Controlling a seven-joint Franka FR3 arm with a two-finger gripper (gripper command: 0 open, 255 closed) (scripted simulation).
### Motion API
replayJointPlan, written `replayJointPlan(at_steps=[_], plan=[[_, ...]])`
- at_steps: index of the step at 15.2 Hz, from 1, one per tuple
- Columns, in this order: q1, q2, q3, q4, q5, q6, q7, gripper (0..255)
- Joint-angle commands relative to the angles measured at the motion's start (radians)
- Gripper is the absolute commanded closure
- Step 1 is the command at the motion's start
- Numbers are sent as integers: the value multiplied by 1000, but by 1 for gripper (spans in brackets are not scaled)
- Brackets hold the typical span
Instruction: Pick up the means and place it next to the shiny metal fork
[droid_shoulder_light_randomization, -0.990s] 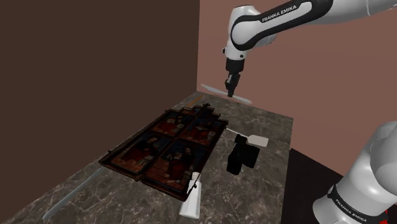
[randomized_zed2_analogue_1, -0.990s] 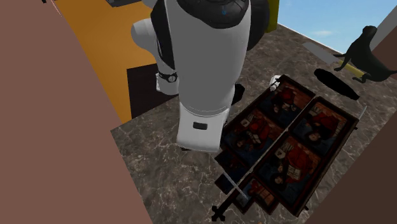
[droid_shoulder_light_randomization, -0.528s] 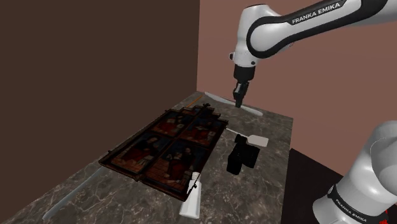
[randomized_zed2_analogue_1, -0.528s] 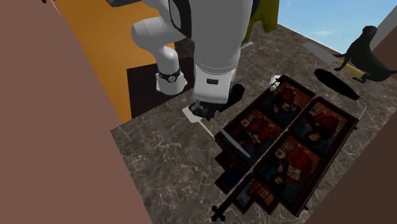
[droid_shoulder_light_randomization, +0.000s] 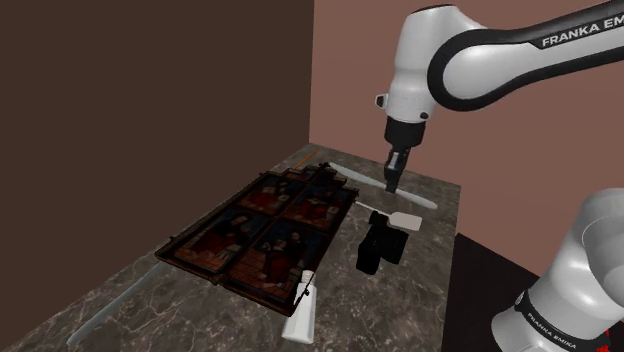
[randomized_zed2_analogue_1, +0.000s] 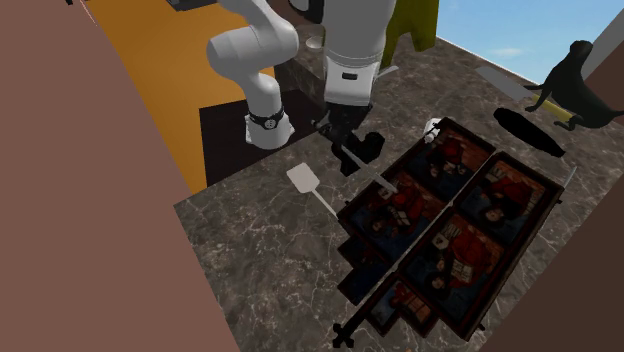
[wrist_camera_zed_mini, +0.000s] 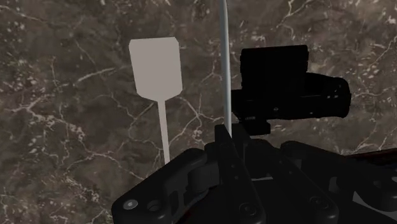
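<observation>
My gripper is shut on a long thin pale grey strip, held nearly level a little above the dark marble counter. In the wrist view the strip runs straight out from between my closed fingers. A white spatula lies flat on the counter just below and beside the strip, with a black blocky object on the strip's other side. In the second exterior view my gripper hangs over the black object, with the spatula close by. A long grey flat utensil lies far off at the counter's front left.
A dark framed tray of pictures covers the counter's middle, and a thin rod with a cross-shaped end lies along it. A white bottle-like thing stands near the front edge. Brown walls close the back corner. A dark dog figure and a black oval sit beyond the tray.
My gripper has carried the strip down and toward the shoulder view's right, from near the back wall to just above the spatula and the black object.
</observation>
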Motion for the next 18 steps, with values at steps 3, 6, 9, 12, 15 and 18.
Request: replayJointPlan(at_steps=[3,6,9,12,15,18], plan=[[45,-116,53,-81,44,-33,69,255],[88,-199,98,-131,86,-63,126,255],[136,-275,148,-170,134,-96,189,255],[188,-341,201,-197,186,-130,257,255],[242,-396,260,-212,243,-162,329,255],[297,-435,321,-216,302,-189,406,255]])
